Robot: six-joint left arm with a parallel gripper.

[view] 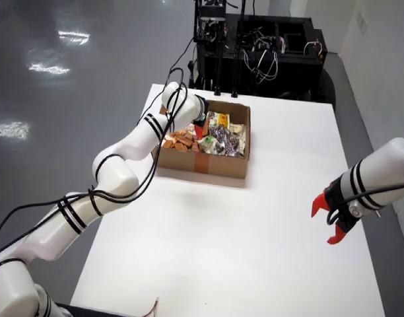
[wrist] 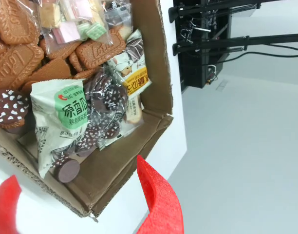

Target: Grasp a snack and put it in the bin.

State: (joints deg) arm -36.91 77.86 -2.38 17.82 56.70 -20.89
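The white arm [view: 123,165] reaches forward, claw [wrist: 81,200] spread (red fingers empty).

The cardboard box [view: 212,150] is packed with snack packets [wrist: 66,117], so only its open top gives a way in, hemmed by four upright walls with the working arm [view: 133,155] leaning over the left one in the overhead view. The white surface [view: 255,251] lies bare in front of the box. At its right edge the idle second arm [view: 373,178] juts in, and black equipment [view: 261,46] blocks the far side.
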